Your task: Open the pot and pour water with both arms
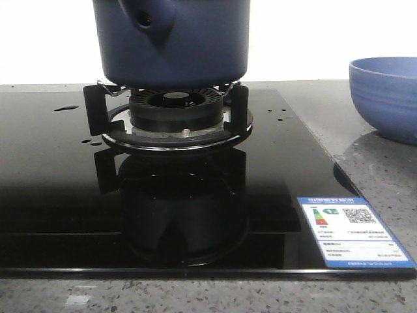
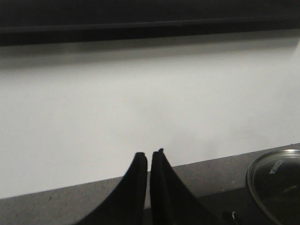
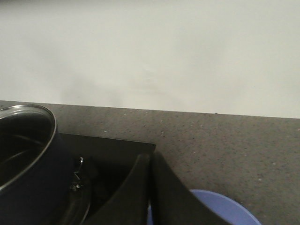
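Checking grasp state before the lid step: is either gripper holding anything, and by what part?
Nothing held. Left gripper and right gripper are both shut with nothing between the fingers. The pot sits untouched on the burner.

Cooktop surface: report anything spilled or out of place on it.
Small drops of water lie on the black glass cooktop left of the burner, with more specks on its right side near the bowl. The pot sits squarely.

I see a speckled grey countertop [image 1: 365,163] carrying a glossy black glass hob [image 1: 58,195]. A periwinkle bowl [image 1: 386,94] sits on the stone just right of the hob.
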Robot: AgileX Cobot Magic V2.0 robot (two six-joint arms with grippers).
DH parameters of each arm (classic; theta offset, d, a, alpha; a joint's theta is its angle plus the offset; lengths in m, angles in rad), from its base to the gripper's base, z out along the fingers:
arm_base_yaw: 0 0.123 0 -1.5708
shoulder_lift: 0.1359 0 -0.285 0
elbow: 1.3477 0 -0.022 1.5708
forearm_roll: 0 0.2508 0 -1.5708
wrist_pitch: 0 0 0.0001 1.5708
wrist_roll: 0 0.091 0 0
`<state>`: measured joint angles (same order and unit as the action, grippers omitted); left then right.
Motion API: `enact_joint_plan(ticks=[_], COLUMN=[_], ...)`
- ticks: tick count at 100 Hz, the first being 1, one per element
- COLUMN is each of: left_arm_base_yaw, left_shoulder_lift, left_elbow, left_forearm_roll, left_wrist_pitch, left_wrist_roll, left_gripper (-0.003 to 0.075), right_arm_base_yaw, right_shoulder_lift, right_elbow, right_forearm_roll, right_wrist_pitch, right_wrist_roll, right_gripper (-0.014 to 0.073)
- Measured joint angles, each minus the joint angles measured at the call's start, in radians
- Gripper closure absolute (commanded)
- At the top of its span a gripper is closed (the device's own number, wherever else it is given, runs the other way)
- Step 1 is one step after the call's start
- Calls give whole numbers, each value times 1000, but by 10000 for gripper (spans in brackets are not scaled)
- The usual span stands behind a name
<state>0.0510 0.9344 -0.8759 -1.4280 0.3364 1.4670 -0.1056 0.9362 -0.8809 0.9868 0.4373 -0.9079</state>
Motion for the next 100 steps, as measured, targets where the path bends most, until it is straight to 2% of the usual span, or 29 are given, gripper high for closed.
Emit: enact_joint_plan(ticks=[17,36,52,68,100], left_arm_base_yaw=[-9,-9,-9,-9,-9], left_shoulder_lift=[-164,-395,-557,-642,-652], left_elbow=[205,460,601,659,661], left_forearm_roll=[-42,-171,-222,-284,-331], left_wrist_pitch=[-23,-34,-40,-44,-29], left_wrist_roll=[10,99,118,118,118], left_gripper=[739,739,739,739,739], right_arm_base_yaw=[0,0,0,0,0], right_shoulder_lift=[-205,-482,-662,-717,-719], right_elbow=[217,476,625,658,661], right_forearm_roll=[7,9,28,53,66], right_wrist_pitch=[-67,-109,-117,-183,-185], right_wrist_roll=[-65,-75,-77,-79,-79], right_gripper=[638,639,639,639,639])
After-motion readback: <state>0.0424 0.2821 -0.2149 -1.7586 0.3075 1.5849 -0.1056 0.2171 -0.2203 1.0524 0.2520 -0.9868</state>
